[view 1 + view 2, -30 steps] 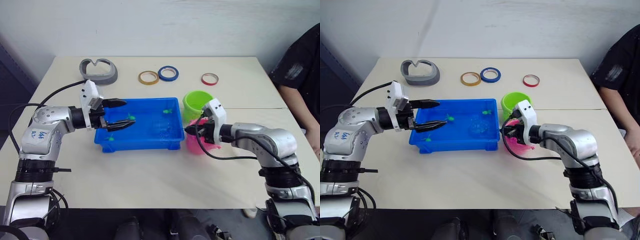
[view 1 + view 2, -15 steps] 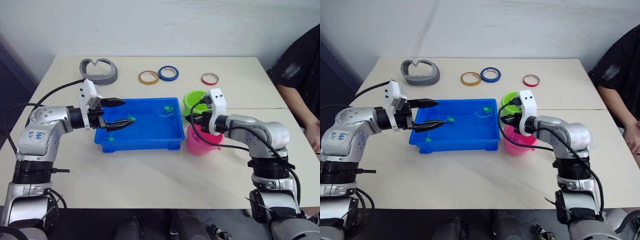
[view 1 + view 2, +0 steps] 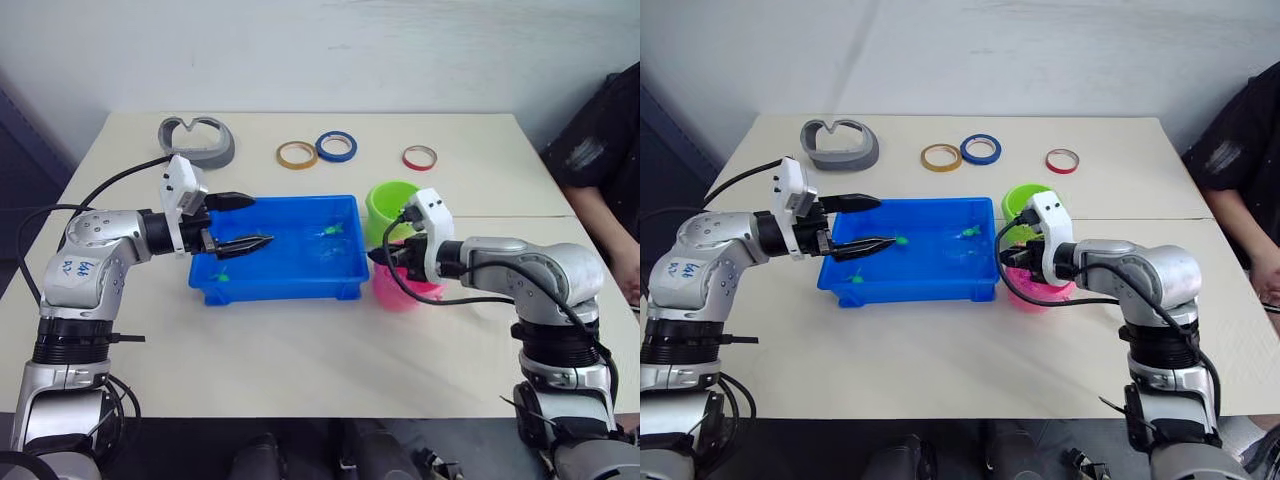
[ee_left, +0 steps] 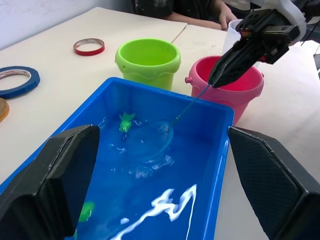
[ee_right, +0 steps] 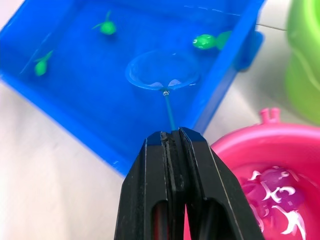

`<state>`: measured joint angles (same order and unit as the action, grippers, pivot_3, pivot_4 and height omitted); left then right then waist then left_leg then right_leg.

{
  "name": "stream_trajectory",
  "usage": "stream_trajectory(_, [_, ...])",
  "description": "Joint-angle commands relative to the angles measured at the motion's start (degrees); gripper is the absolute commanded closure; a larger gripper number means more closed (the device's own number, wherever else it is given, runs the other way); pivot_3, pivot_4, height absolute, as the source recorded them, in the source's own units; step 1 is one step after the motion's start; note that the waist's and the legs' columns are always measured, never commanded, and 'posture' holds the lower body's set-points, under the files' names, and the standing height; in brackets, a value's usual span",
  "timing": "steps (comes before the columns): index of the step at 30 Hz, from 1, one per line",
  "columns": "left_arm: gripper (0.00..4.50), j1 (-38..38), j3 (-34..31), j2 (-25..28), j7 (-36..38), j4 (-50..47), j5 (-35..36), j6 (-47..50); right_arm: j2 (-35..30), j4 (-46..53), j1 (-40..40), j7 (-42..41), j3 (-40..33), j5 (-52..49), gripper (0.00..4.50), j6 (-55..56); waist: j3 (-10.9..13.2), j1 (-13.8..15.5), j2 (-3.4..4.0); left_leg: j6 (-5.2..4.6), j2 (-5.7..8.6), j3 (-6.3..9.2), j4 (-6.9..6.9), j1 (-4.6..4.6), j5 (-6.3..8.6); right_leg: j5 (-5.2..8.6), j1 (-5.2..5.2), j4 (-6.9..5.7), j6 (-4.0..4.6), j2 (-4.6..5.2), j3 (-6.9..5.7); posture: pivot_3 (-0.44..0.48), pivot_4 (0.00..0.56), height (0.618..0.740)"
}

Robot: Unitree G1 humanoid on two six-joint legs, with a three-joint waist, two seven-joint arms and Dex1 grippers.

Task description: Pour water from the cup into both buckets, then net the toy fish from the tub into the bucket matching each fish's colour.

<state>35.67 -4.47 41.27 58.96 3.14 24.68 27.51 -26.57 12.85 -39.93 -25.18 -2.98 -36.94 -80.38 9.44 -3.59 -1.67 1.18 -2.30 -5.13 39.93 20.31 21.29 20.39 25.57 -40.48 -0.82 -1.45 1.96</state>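
Robot test lab: plain white wall (image 3: pixel 350 50), beige worktable (image 3: pixel 300 350), tape rolls (image 3: pixel 336 146) at 12 o'clock (three), person (image 3: pixel 605 150) seated at 3 o'clock.

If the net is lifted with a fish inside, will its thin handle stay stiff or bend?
The net has a very thin wire handle, pinched by the right gripper, so it would probably flex slightly. The green fish looks tiny beside the hoop, so the load is likely light. Water in the tub may drag on the mesh.
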Motion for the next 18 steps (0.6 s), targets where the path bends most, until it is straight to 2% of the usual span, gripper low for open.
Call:
stream_trajectory(1, [0.03, 0.8, -1.1, 0.1, 0.0, -0.7, 0.6, -0.7, -0.3, 0.5, -0.7, 0.6, -1.1, 0.1, 4.50, -0.7, 0.0, 0.0, 0.00, 0.00, 0.00, 0.00, 0.00, 0.00, 0.00, 0.00, 0.00, 0.00, 0.00, 0.00, 0.00, 0.000, 0.150, 0.740])
stream_trajectory(10, [0.03, 0.6, -1.3, -0.1, -0.2, -0.9, 0.7, -0.8, 1.4, -4.5, -3.4, 2.7, -0.5, 4.4, 4.50, 5.4, 0.0, 0.2, 0.00, 0.00, 0.01, 0.00, 0.00, 0.01, 0.00, 0.00, 0.00, 0.04, 0.00, 0.00, 0.00, 0.000, 0.150, 0.740])
stream_trajectory(18, [0.03, 1.5, -1.8, -0.9, -0.3, -0.3, 1.8, -0.1, -4.0, 6.6, 2.0, -4.2, 3.7, 4.9, 4.50, 15.1, 0.0, 0.3, 0.00, 0.00, 0.01, 0.02, -0.07, 0.02, 0.00, 0.00, 0.01, 0.10, 0.00, 0.00, -0.01, 0.000, 0.150, 0.740])
